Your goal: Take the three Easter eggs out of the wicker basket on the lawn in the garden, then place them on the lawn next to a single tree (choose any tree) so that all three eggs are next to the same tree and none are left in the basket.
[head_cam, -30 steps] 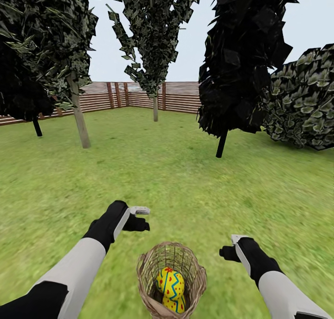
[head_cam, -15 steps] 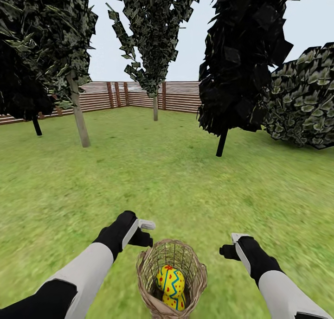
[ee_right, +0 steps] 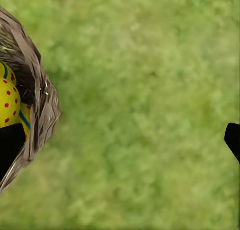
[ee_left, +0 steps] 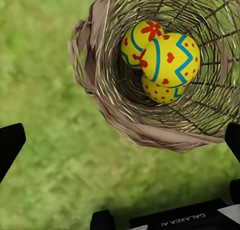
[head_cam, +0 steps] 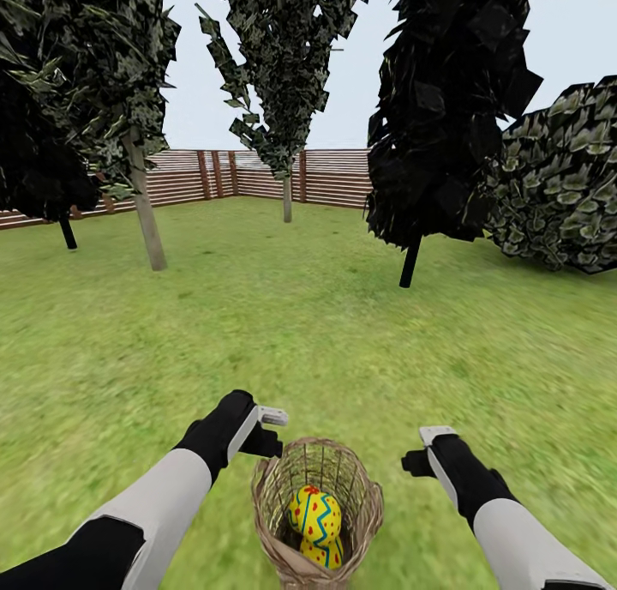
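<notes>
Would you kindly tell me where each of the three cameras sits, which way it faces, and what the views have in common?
Head view: on the robot's head, looking forward and down over the lawn to the trees and fence; both arms, the left gripper and the right gripper show.
Left wrist view: near the left gripper, looking down into the wicker basket at the Easter eggs; dark finger tips show.
Right wrist view: near the right gripper, facing down at grass; dark finger tips show.
Shared: all three show the basket and eggs.

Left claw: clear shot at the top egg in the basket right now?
Probably yes. The left claw hangs open beside the wicker basket rim, the basket mouth is uncovered, and the top egg lies exposed on the other two. The narrow wicker walls could crowd the fingers.
</notes>
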{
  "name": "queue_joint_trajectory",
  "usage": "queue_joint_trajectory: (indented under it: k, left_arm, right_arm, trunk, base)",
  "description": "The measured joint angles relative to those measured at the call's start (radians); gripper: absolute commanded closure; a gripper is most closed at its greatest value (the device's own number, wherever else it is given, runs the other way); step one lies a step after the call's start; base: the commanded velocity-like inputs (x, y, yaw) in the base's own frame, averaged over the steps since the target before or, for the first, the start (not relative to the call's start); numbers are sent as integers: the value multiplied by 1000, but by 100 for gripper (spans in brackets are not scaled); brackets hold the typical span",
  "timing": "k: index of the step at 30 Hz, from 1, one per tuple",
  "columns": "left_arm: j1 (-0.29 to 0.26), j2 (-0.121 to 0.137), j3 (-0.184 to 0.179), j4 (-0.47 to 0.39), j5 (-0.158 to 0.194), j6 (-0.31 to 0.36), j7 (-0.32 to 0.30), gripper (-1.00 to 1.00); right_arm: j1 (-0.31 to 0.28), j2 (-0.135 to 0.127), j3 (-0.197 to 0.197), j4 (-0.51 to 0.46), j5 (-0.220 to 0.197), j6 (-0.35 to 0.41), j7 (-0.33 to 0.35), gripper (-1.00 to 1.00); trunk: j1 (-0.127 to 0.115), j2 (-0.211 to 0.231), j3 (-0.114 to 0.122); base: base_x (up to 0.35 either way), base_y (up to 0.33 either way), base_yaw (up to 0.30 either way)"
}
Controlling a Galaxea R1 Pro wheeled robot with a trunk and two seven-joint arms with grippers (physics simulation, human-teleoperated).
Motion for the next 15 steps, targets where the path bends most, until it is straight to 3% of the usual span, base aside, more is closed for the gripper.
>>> queue_joint_trajectory:
  k: [15]
  left_arm:
    - [0,0,0,0,0,0,26,-100]
  right_arm:
    - [6,6,2,7,-1,-6,2,-100]
  trunk:
    - [58,-105,-47]
  base:
    - [0,0,0]
